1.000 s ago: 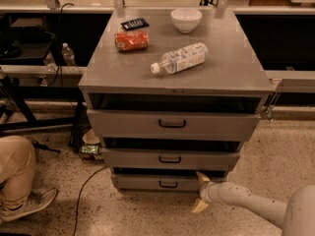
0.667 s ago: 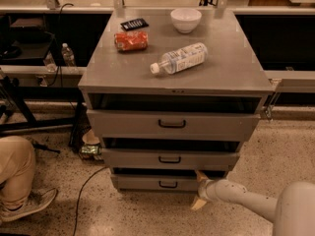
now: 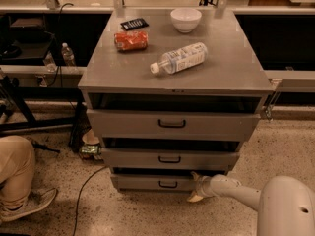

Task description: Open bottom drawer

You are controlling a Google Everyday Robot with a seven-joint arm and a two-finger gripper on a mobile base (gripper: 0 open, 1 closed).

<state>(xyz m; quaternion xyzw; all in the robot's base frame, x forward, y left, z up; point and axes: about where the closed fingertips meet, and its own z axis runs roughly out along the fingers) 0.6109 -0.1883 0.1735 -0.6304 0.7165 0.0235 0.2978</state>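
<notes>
Bottom drawer [image 3: 142, 182] is the lowest and narrowest front in the desk [image 3: 231, 77], just above the floor. It shows only a thin dark gap above it, so I judge it barely out, if at all.

The fingers [image 3: 194, 198] are spread wide, one tip up and one down, and hold nothing. The gripper [image 3: 195, 187] sits at the right end of the drawer front, touching it or just beside it; which one cannot be told. It is well to the right of the small black handle [image 3: 168, 184]. The arm [image 3: 236, 190] runs low along the floor from the lower right.

The main risk, as I judge it, is the place of contact. Closing on the front's edge rather than the handle gives a poor hold, and the fingers could slide off when pulled. A pull from one end could also skew the drawer and jam it. The upper tip is near the middle drawer [image 3: 133, 159] and could catch that one instead. A hard tug might shake the desk and roll the bottle [image 3: 179, 58] lying on its side.
</notes>
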